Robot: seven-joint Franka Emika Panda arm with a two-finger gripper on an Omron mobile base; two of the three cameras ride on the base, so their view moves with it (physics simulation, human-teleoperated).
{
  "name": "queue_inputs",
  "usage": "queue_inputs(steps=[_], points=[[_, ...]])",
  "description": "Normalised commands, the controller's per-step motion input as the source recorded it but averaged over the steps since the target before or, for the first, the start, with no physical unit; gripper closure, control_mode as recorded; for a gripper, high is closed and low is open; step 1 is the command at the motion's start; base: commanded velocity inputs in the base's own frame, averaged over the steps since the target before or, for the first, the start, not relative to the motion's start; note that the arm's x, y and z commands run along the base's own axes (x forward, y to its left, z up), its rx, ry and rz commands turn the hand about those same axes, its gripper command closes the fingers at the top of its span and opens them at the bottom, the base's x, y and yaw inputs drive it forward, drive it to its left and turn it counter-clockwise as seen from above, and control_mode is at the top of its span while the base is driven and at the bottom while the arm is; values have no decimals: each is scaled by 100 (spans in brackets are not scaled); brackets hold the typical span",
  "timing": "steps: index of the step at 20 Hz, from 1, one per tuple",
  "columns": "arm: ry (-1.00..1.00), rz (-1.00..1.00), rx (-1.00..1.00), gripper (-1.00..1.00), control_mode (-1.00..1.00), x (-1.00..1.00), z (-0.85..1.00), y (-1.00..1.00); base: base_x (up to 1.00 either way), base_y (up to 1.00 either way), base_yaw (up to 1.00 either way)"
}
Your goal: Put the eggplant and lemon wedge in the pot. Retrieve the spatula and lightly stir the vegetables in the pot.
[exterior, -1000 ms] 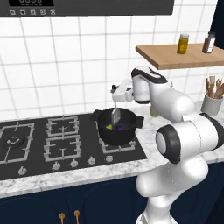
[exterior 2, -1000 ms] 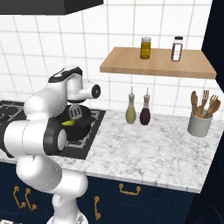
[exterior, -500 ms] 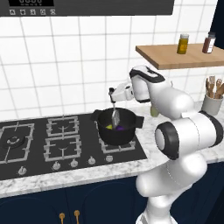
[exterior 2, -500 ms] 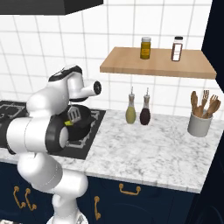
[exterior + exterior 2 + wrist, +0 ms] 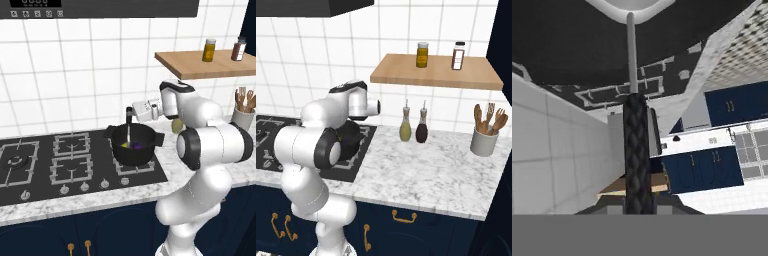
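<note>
Jaws (image 5: 129, 111) closed on the dark handle of the spatula (image 5: 128, 131), held upright above the black pot (image 5: 133, 146), silver shaft running down past the rim with its lower end hidden inside. Pot sitting on the right side of the black hob (image 5: 60, 162), with the purple eggplant (image 5: 136, 146) and the yellow lemon wedge (image 5: 124, 145) lying close together on its bottom, just beside the shaft. Seen along the hand: textured dark handle (image 5: 636, 150) between the fingertips, grey shaft pointing away toward the hob.
</note>
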Motion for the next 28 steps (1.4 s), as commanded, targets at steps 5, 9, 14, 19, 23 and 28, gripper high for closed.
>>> queue_inputs(steps=[5, 9, 14, 19, 23, 28], points=[[0, 22, 0, 100, -100, 0, -39, -26, 0, 0, 0], [-17, 16, -3, 100, -100, 0, -9, -30, 0, 0, 0], [-39, 12, -1, 100, -100, 1, -10, 0, 0, 0, 0], [-43, 4, 0, 100, -100, 24, 0, 0, 0, 0, 0], [-39, 0, -1, 100, -100, 40, 1, 1, 0, 0, 0], [-36, -1, -9, 100, -100, 22, 0, 0, 0, 0, 0]])
